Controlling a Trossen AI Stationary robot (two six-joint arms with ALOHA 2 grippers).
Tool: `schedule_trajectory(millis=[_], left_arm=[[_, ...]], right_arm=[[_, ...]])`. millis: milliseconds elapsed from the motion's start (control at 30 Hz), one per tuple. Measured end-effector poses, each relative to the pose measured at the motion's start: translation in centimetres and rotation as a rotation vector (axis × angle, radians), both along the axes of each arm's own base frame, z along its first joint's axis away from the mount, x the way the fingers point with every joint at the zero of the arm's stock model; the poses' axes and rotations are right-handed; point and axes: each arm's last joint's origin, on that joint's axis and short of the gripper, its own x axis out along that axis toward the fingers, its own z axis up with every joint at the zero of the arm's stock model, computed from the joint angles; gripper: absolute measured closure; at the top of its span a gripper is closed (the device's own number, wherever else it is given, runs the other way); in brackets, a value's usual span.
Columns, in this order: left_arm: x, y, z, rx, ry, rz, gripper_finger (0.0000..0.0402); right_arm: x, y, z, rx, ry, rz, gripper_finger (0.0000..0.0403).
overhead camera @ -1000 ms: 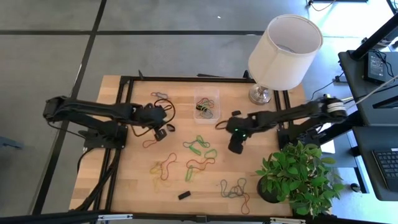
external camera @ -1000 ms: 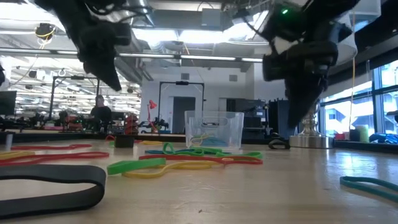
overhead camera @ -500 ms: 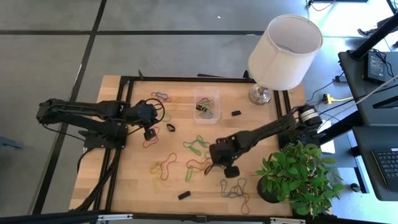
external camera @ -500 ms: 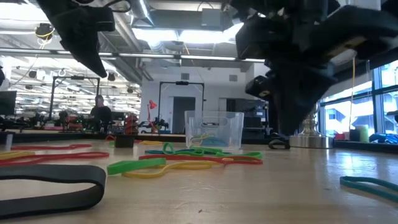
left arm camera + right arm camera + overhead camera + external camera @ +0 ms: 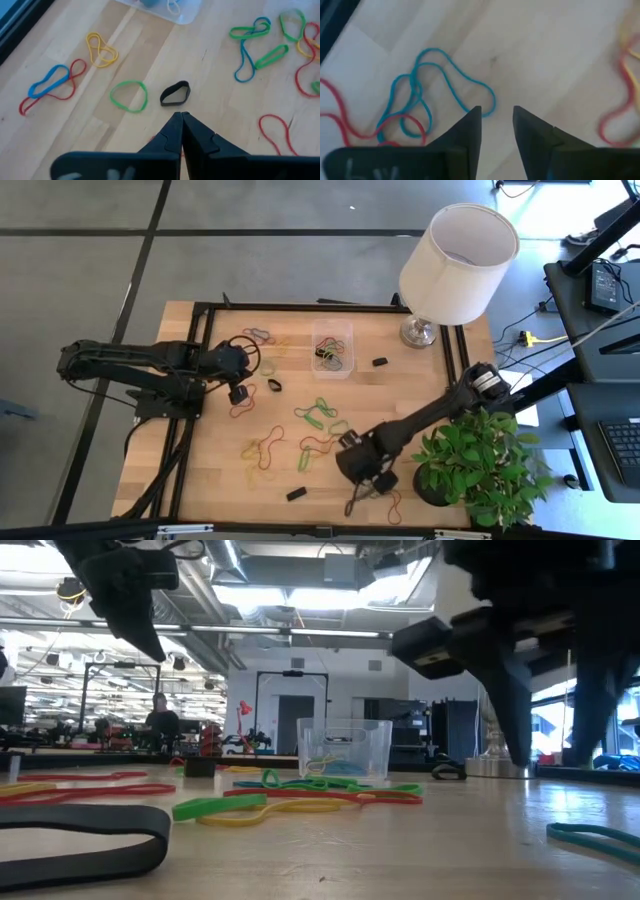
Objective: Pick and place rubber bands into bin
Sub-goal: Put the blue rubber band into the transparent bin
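While the left tool (image 5: 181,116) hangs closed, the right tool (image 5: 497,111) gapes over blue rubber bands (image 5: 427,90)

A robotics lab: exposed ceiling ducts (image 5: 300,570) and strip lights above workbenches (image 5: 90,745), with two arms bolted to a wooden table (image 5: 215,480).

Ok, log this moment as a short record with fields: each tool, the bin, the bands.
left tool: shut, empty, hovering over the table's left part near a black band
right tool: open, low over the blue bands at the front right of the table
bin: at the back centre, a few bands inside
loose rubber bands: many scattered on the wood
lamp: back right corner
plant: front right
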Motion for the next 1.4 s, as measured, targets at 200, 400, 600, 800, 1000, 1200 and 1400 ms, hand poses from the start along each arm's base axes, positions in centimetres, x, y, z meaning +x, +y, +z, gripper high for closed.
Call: schedule_trajectory(millis=[200,400,600,800,1000,1200,1400], left_arm=[[0.0,0.0,0.0,-0.018,-0.006,0.012,0.0398],[0.0,0.0,0.0,-0.031,-0.009,0.013,0.0400],[0.0,-0.1,0.0,-0.038,-0.009,0.008,0.0400],[0.0,-0.1,0.0,-0.038,-0.007,0.007,0.0399],[0.0,-0.1,0.0,-0.033,-0.005,0.000,0.0397],[0.0,-0.1,0.0,-0.023,-0.001,-0.013,0.0396],[0.0,-0.1,0.0,-0.010,0.004,-0.032,0.0396]], right_arm=[[-0.2,0.7,-0.4,-0.046,-0.033,0.031,0.0281],[-0.3,0.7,-1.5,-0.018,-0.061,0.033,0.0300],[-0.3,1.1,-2.3,-0.001,-0.044,0.034,0.0314],[-0.5,1.8,-3.6,-0.024,-0.019,0.058,0.0324],[-0.5,1.9,-4.2,-0.029,0.005,0.010,0.0361],[-0.2,1.4,-4.0,-0.016,0.014,-0.028,0.0394],[1.0,1.1,-2.6,-0.017,0.028,-0.048,0.0400]])
